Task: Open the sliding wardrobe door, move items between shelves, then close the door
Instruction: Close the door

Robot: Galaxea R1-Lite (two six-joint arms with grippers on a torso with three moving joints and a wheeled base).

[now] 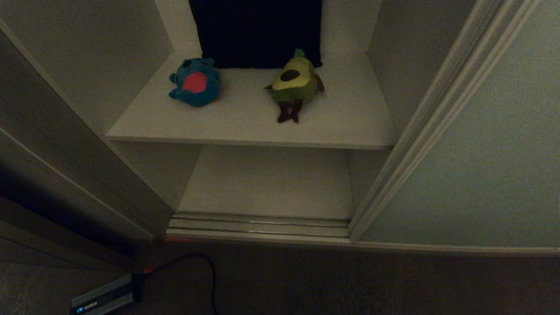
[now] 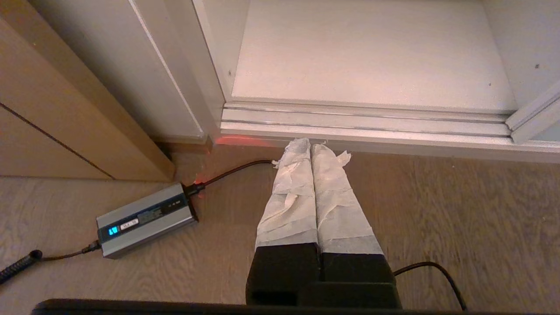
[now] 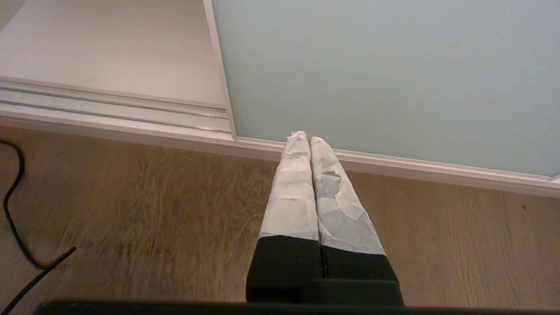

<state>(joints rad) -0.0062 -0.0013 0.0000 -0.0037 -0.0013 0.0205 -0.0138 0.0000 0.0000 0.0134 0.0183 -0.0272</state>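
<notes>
The wardrobe stands open on its left half. The pale grey-green sliding door [image 1: 481,166] covers the right half; it also fills the upper right of the right wrist view [image 3: 372,70]. On the upper shelf [image 1: 245,122] lie a teal monster plush [image 1: 195,82] at the left and an avocado plush [image 1: 295,83] at the right. The lower shelf [image 1: 267,183] is bare. Neither arm shows in the head view. My left gripper [image 2: 310,142] hangs shut and empty above the floor before the track. My right gripper [image 3: 305,137] hangs shut and empty before the door's bottom edge.
A ribbed metal floor track [image 1: 258,225] runs along the wardrobe's foot. A grey box [image 2: 146,218] with a black cable [image 2: 232,170] lies on the wooden floor at the left. Brown wooden side boards [image 1: 57,166] stand left of the opening. Dark cloth [image 1: 258,30] hangs behind the toys.
</notes>
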